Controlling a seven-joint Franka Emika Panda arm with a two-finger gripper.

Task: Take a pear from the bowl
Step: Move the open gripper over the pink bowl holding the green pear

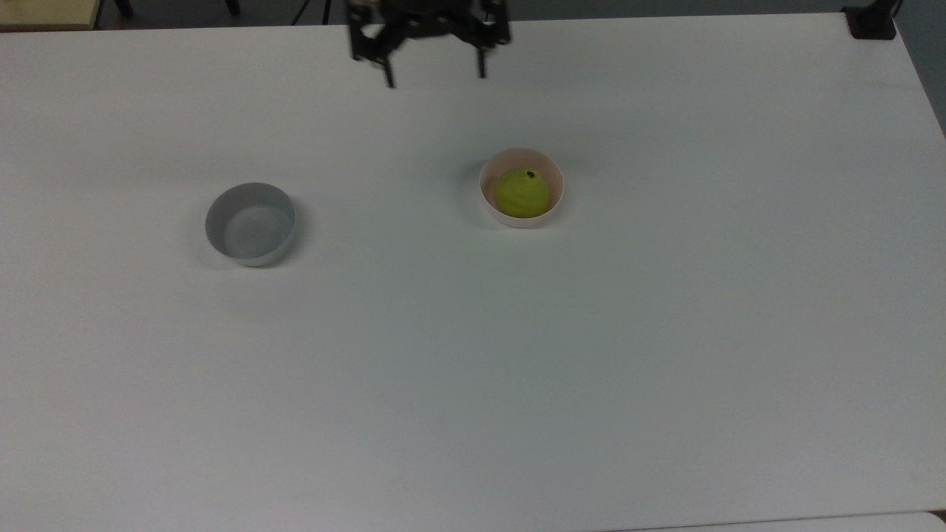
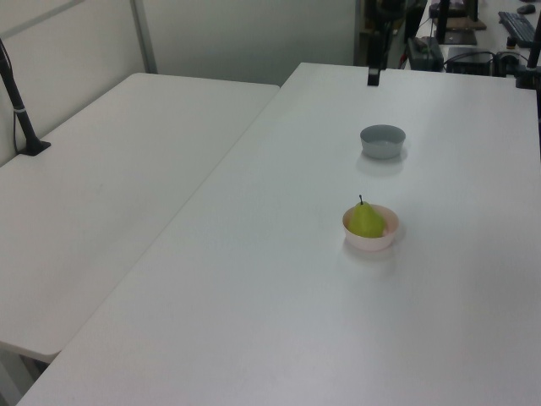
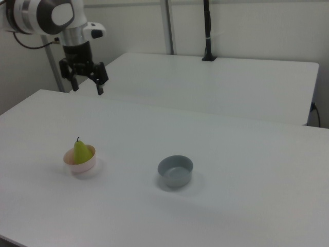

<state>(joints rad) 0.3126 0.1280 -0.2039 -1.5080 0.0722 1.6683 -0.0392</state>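
Observation:
A yellow-green pear (image 1: 522, 192) with a dark stem stands upright in the pale pink bowl (image 1: 520, 156), right of the table's middle in the top view. The pear (image 2: 366, 222) fills most of the bowl (image 2: 370, 242) in the left view. In the right view the pear (image 3: 80, 152) and bowl (image 3: 78, 166) sit at the left. My gripper (image 1: 434, 75) hangs open and empty near the table's far edge in the top view, up and left of the bowl. It is well above the table, with its fingers wide apart, in the right view (image 3: 88, 88).
A grey bowl (image 1: 251, 222) stands empty on the top view's left, also visible as the grey bowl (image 3: 175, 171) in the right view. A black post (image 3: 206, 31) rises from a second white table (image 2: 110, 169) alongside. A black clamp (image 1: 872, 22) sits at the table's corner.

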